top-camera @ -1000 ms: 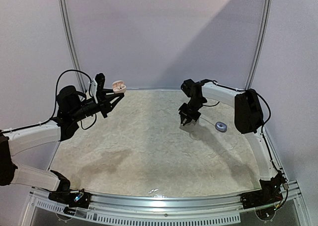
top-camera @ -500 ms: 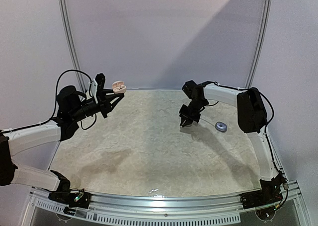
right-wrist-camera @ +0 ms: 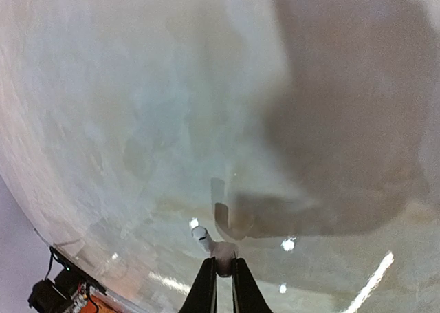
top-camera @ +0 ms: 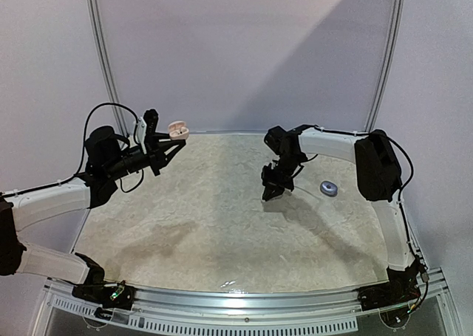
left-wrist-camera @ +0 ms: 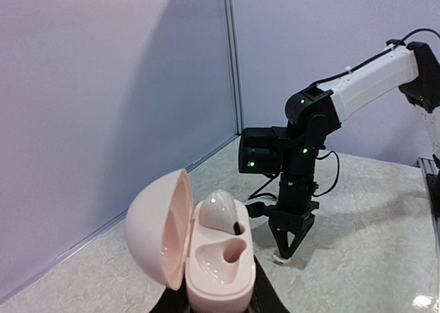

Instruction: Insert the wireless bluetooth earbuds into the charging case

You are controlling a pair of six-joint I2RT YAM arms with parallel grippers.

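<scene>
Right hand (right-wrist-camera: 221,261) is pinching the loose earbud (right-wrist-camera: 220,247) right at the very tips of its fingers, which are pressed nearly together around it. It's hanging low over the surface (top-camera: 222,225), well off to the right of the case (left-wrist-camera: 210,275) and lower than it. Left hand (top-camera: 174,139) is clamping the pink case from below and holding it up in the air. The lid (left-wrist-camera: 159,223) is flipped open on the case's left side. The seated earbud (left-wrist-camera: 218,210) is already sitting in the case's far pocket. The empty slot (left-wrist-camera: 230,253) next to it is facing up and waiting.

So I'm guessing we're carrying bud number two over.

What's worrying me:
- The bud is tiny and only the fingertips are gripping it, so any jolt on the way to the case could twist it or pop it out.
- If it's arriving rotated, the stem isn't going into that slot.
- Pushing down hard could be tipping the case in the left hand's grip.
- Coming in on the seated bud's side risks knocking it loose.

There's also a small round thing (top-camera: 328,188) lying far to the right of the case. I can't tell what it is.
</scene>
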